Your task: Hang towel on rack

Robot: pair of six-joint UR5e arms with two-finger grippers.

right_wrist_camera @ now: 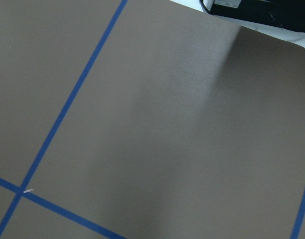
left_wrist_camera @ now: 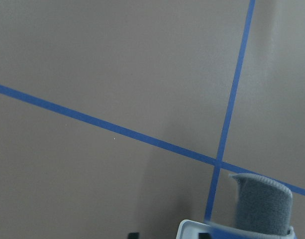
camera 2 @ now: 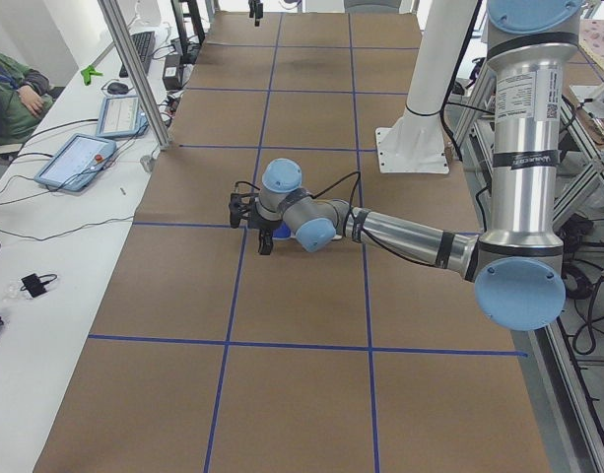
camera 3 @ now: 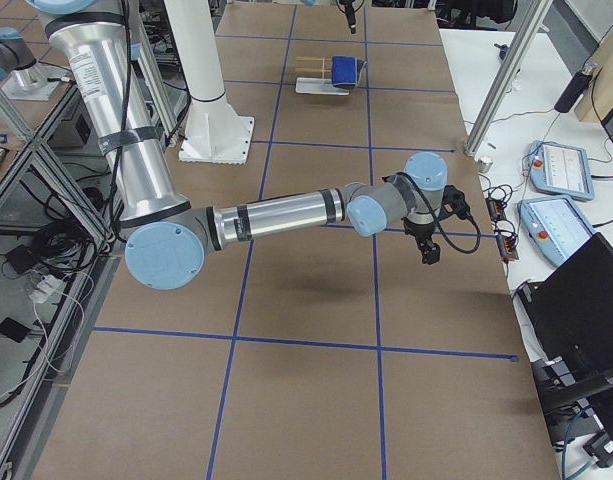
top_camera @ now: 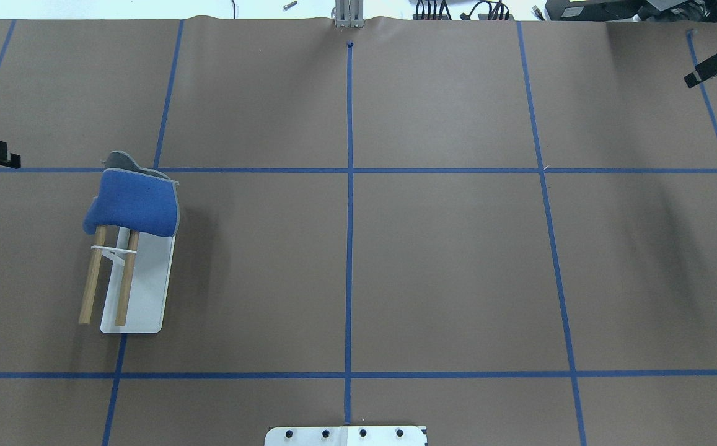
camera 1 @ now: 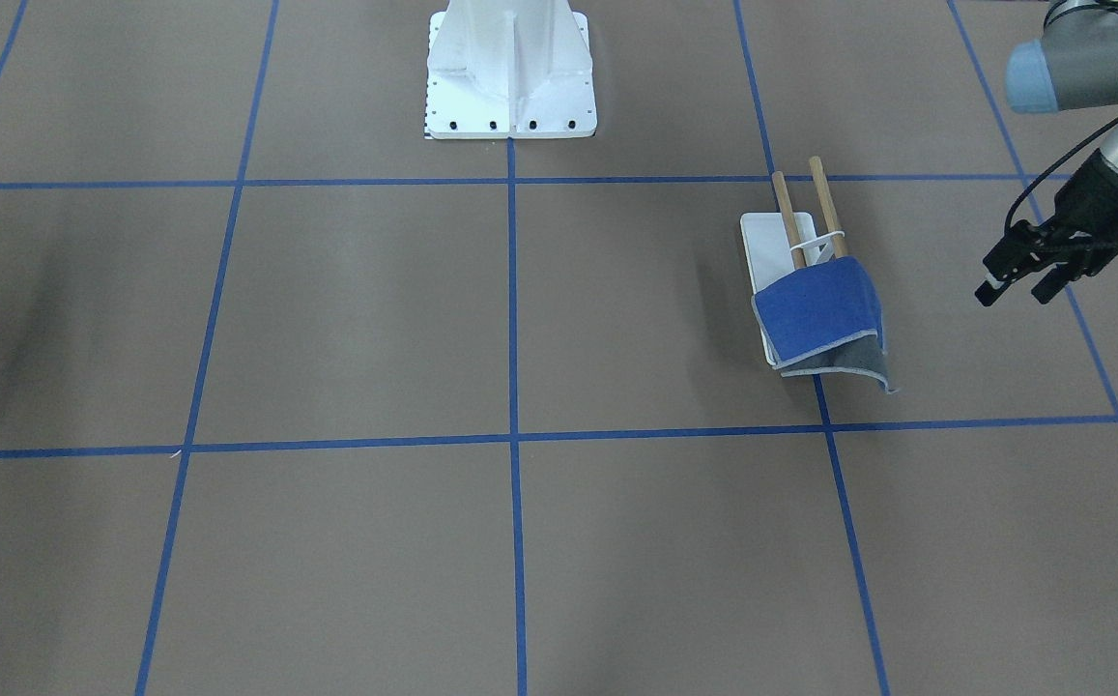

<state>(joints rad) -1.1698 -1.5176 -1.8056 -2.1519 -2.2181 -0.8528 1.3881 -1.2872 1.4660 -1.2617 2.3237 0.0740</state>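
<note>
The blue towel [camera 1: 817, 307] hangs over the far ends of the rack's [camera 1: 771, 246] two wooden rods, its grey underside drooping to the table. Both also show in the overhead view, towel [top_camera: 135, 201] on rack [top_camera: 147, 291]. My left gripper [camera 1: 1015, 288] is open and empty, well above the table beside the rack and apart from the towel. The left wrist view shows the towel's grey fold [left_wrist_camera: 261, 204] and a corner of the rack's base [left_wrist_camera: 192, 229]. My right gripper [top_camera: 714, 62] is far off at the table's other end; its jaws are open and empty.
The white robot pedestal [camera 1: 510, 77] stands at the table's robot side. Blue tape lines cross the brown table. Tablets and cables [camera 3: 556, 165] lie on the white bench along the operators' side.
</note>
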